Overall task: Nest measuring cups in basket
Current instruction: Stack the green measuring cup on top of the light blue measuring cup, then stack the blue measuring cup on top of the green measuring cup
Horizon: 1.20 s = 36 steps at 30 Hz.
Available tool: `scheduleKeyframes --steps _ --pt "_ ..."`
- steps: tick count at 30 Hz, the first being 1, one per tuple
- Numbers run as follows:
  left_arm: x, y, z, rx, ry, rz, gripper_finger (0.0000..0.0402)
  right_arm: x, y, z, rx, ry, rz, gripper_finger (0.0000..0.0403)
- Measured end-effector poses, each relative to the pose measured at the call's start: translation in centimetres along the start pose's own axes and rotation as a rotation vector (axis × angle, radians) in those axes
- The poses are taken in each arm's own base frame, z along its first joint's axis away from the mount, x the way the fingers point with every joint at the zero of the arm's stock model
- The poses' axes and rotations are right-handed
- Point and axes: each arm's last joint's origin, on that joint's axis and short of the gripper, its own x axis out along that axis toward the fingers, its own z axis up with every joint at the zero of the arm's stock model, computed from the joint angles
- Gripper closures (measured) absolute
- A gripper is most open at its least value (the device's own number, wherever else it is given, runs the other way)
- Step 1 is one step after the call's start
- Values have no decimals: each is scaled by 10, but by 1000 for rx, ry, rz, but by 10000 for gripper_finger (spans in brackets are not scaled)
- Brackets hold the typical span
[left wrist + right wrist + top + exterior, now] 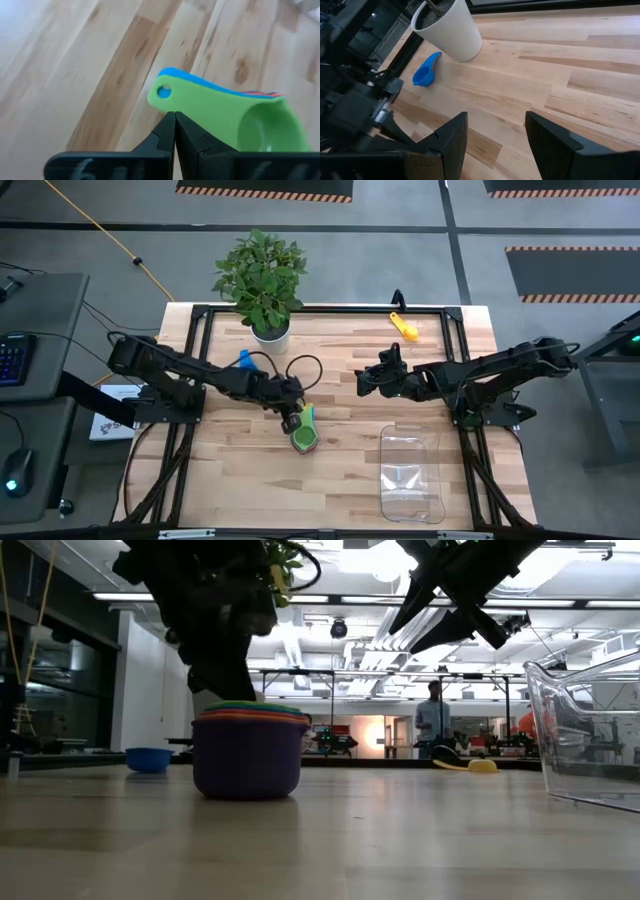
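The measuring cups (304,435) are partly nested: a stack with the green cup (235,117) on top and a purple cup (248,760) as its outer shell stands on the bare table (340,480), well left of the clear basket (412,475). The left gripper (291,418) hangs right over that stack with its fingers pressed together and holding nothing, just at the green handle, probably having seated or being about to nudge the cup. The right gripper (366,380) hovers with fingers partly open and empty, between the stack and the yellow cup (406,328). A light blue cup (425,71) lies loose beside the white plant pot (449,27), so both await nesting; the basket holds no cups.
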Motion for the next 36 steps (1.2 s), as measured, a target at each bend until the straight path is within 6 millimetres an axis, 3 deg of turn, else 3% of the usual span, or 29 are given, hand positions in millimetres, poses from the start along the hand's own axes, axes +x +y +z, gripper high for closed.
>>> scheduleKeyframes --steps 3,9,12,16,21,28,36 --pt "-18 4 1 18 -7 9 401 0 0 0 0 0 0 213" --pt "-81 11 0 147 -125 57 401 0 0 0 -7 2 -4 213" --pt "-108 19 -6 193 -169 153 401 0 -1 0 -5 -9 -9 213" --pt "-126 37 -19 181 -117 311 389 0 -1 0 -7 -11 -10 213" --pt "-130 58 -27 128 15 365 338 0 -1 0 -11 -15 -15 213" --pt "-103 96 -47 28 210 247 239 0 -1 0 -16 -14 -17 213" --pt "-89 121 -45 -83 185 224 181 0 -2 0 -18 -11 -19 213"
